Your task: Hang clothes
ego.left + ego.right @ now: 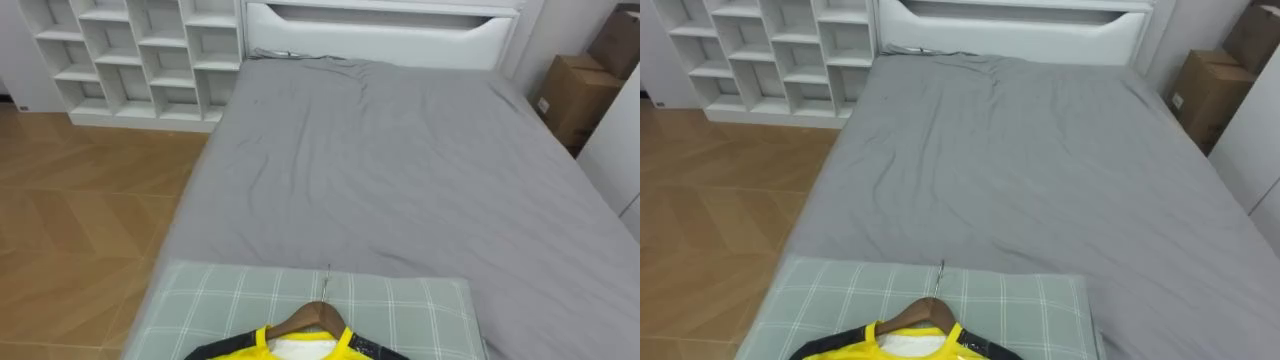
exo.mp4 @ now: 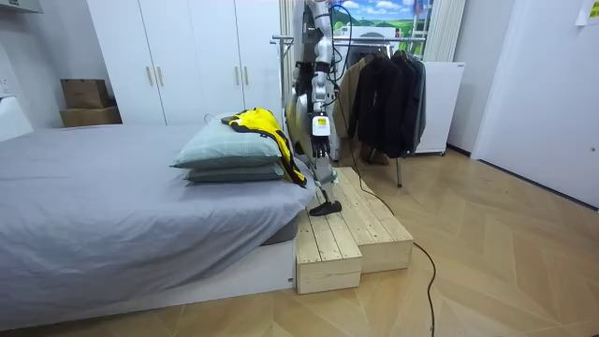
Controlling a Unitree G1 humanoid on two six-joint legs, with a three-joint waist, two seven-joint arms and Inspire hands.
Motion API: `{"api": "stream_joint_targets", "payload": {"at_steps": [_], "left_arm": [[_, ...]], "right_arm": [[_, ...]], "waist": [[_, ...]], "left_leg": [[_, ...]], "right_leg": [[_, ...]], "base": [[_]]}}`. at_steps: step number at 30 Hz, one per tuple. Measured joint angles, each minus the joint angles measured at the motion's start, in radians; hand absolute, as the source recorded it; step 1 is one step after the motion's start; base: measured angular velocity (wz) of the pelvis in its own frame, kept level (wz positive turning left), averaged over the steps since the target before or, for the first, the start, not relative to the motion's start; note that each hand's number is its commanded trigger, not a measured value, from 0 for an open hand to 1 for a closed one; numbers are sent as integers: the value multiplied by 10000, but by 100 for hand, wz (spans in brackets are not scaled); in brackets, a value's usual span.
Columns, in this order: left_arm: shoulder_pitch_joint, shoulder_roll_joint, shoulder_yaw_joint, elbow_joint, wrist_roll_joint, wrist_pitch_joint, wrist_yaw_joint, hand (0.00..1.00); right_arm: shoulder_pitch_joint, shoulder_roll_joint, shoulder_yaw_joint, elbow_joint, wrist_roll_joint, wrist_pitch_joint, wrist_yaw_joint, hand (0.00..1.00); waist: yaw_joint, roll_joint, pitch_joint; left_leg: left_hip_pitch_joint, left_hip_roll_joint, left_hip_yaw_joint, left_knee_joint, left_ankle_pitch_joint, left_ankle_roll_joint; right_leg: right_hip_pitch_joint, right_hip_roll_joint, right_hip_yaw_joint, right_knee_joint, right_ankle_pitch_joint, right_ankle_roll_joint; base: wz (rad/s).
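Nearby, a yellow shirt (image 1: 252, 346) on a wooden hanger (image 1: 316, 316) lies on a green checked pillow (image 1: 410, 300) at the near end of a grey bed (image 1: 400, 160). The robot stands on a wooden platform (image 2: 348, 234) beside the pillows. Its left hand (image 2: 322, 140) hangs at its side, holding nothing visible; it is open.

Robot (image 2: 314, 84): silver-grey w/ black joints, white tag nr wrist, dark cable trailing.
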Motion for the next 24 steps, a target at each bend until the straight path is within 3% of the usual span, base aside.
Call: {"api": "stream_joint_targets", "payload": {"at_steps": [11, 15, 20, 24], "left_arm": [[39, -199, 3, -36, 748, -186, 115, 0], [-143, -206, 15, 16, 665, -239, 92, 0], [-192, -209, 30, 4, 611, -586, 58, 0], [-163, -198, 107, -45, -200, -590, -116, 0]], "right_arm": [[-31, 5, 226, -19, -47, -251, -18, 0], [-19, 5, 314, -18, -75, -297, -12, 0], [47, -4, 285, 55, -207, -430, 106, 0], [177, -13, 267, 36, -203, -450, 125, 0]], "waist": [[32, -3, 1], [71, -11, 8], [117, -26, 6], [161, -31, 5]], "left_leg": [[-19, 0, -47, -1, 1, 1], [-15, -1, -14, -3, 0, 0], [1, -2, 32, -1, -1, 0], [31, -4, 101, -5, -1, 0]], "right_leg": [[2, -7, -35, -13, -29, 40], [-11, -1, 0, -13, -28, 39], [-16, 8, 98, -13, -28, 39], [-19, 14, 158, -14, -28, 39]], "base": [[1], [0], [-2], [-4]]}}
